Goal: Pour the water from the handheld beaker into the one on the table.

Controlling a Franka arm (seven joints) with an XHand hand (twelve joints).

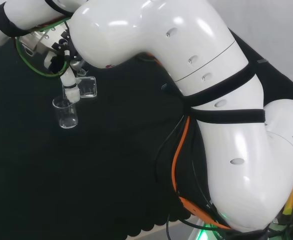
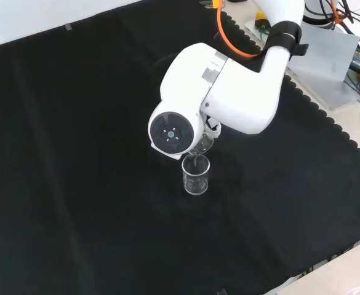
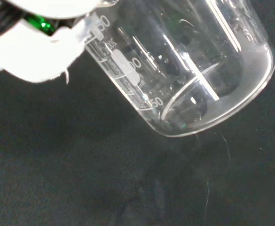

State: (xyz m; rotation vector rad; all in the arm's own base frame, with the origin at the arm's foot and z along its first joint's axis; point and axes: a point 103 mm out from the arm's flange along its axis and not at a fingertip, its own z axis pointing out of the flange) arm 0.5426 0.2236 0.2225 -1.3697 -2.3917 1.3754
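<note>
Black cloth covers the surface [image 2: 75, 184], its scalloped edge seen at the right and lower sides of the front view, with grey floor beyond it.

On the cloth a clear glass beaker [image 2: 196, 175] stands upright, a little below the big white arm link [image 2: 229, 92] with its round grey cap in the front view. In the head view the same standing beaker [image 1: 66, 113] is seen at the left, under the hand.

The hand [image 1: 68, 82] is seen in the head view at the upper left, reaching down from behind the white arm links, with a green cable looped beside it. A white finger hangs down to just above the rim of the standing beaker. The fingers are holding another clear beaker, tipped beside the white finger, though the hand is largely hidden.

A second clear beaker, the handheld beaker [image 3: 184, 70], is shown close in the wrist view, tipped strongly onto its side with its base raised away from the cloth and printed white graduations along its wall. A blurred white part of the hand [image 3: 38, 52] lies against its upper wall. In the front view a tilted glass rim [image 2: 203, 145] is seen just above the mouth of the standing beaker, partly behind the link. A thin stream appears to be falling from that rim into the standing beaker.
</note>
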